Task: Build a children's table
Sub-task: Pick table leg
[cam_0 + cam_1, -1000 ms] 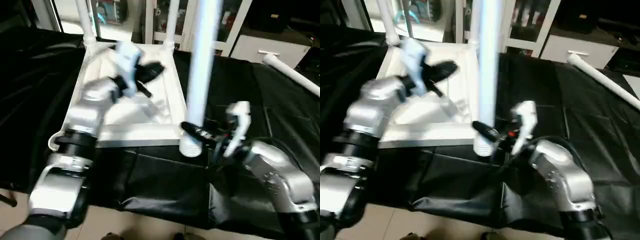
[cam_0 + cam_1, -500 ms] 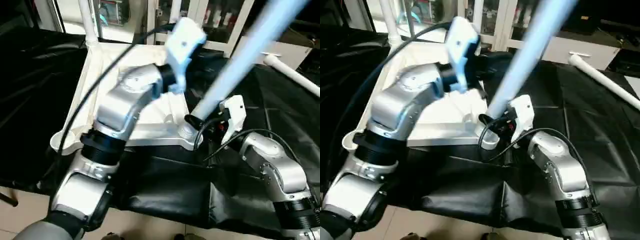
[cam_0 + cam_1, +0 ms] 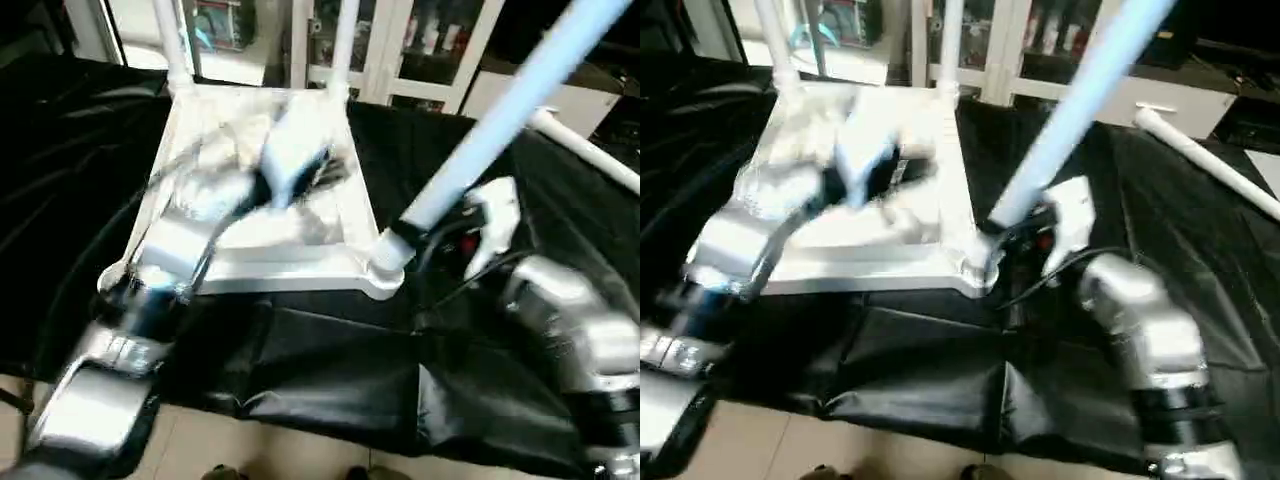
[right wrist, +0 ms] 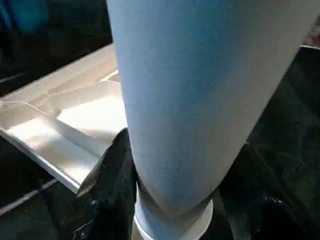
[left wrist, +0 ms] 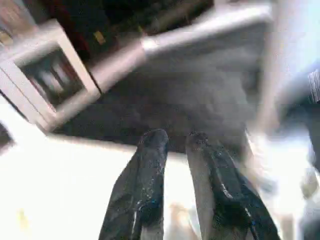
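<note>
Where black cloth spreads: tabletop.

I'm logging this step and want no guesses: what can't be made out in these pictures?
- Whether the leg is seated in the near right socket: its base is hidden by the right gripper in the eye views and by the leg itself in the right wrist view.
- The left gripper: motion-blurred in the eye views.
- The leg's top: cut off by the upper edge.
</note>
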